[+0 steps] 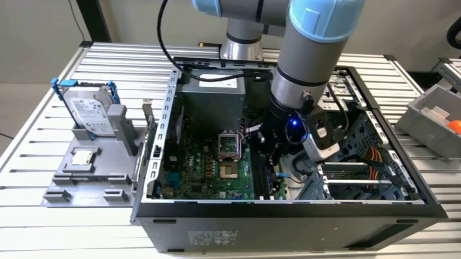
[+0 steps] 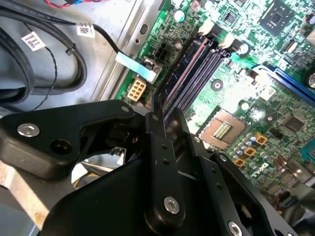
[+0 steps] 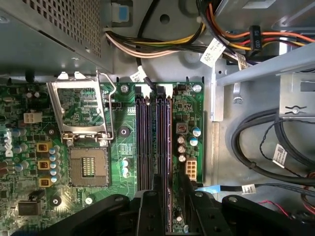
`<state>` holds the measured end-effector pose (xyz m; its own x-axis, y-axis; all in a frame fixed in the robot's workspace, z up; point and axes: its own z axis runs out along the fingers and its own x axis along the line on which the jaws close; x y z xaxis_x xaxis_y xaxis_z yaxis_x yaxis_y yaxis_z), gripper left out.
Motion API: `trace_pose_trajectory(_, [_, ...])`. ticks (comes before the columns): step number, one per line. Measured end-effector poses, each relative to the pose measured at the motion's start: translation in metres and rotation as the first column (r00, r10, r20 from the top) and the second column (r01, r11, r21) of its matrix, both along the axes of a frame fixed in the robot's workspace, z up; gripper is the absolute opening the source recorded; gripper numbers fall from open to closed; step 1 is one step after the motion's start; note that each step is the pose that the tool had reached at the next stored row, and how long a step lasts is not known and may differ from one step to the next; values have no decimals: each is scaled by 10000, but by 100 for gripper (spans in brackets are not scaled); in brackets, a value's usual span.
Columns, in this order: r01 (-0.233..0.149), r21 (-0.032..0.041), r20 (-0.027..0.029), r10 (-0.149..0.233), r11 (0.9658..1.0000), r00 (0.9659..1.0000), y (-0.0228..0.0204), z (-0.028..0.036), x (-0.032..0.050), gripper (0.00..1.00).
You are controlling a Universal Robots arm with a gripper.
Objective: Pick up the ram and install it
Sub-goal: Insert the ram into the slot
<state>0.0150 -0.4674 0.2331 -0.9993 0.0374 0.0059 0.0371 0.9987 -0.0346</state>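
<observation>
The gripper (image 3: 158, 184), closed on the ram (image 3: 158, 181) edgewise, hangs over the memory slots (image 3: 153, 140), long axes parallel.

Exterior view looks down from afar; both wrist views closely share the motherboard (image 3: 123, 132).

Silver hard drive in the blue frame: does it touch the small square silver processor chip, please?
Apart: exterior view shows bare grey tray between hard drive and chip.
</observation>
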Motion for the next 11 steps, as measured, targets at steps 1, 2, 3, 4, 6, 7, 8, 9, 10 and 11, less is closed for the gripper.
trace_pose_trajectory(1, [0, -1, 0, 0, 10000, 10000, 0, 17, 0, 100])
trace_pose_trajectory(2, [0, 1, 1, 0, 10000, 10000, 0, 32, 0, 100])
trace_pose_trajectory(3, [0, 1, 0, 0, 10000, 10000, 0, 47, 0, 100])
trace_pose_trajectory(4, [0, 0, 0, 0, 10000, 10000, 0, 60, 0, 100])
trace_pose_trajectory(6, [0, 1, 0, 0, 10000, 10000, 0, 87, 0, 100])
trace_pose_trajectory(7, [0, 0, 0, 0, 10000, 10000, 0, 99, 0, 100])
trace_pose_trajectory(8, [0, -1, 0, 0, 10000, 10000, 0, 109, 0, 100])
trace_pose_trajectory(9, [-1, 1, 0, 1, 10000, 10000, 0, 112, 0, 100])
trace_pose_trajectory(10, [0, 1, 1, 0, 10000, 10000, 0, 112, 0, 100])
trace_pose_trajectory(11, [0, 3, 1, 0, 10000, 10000, 0, 112, 0, 100])
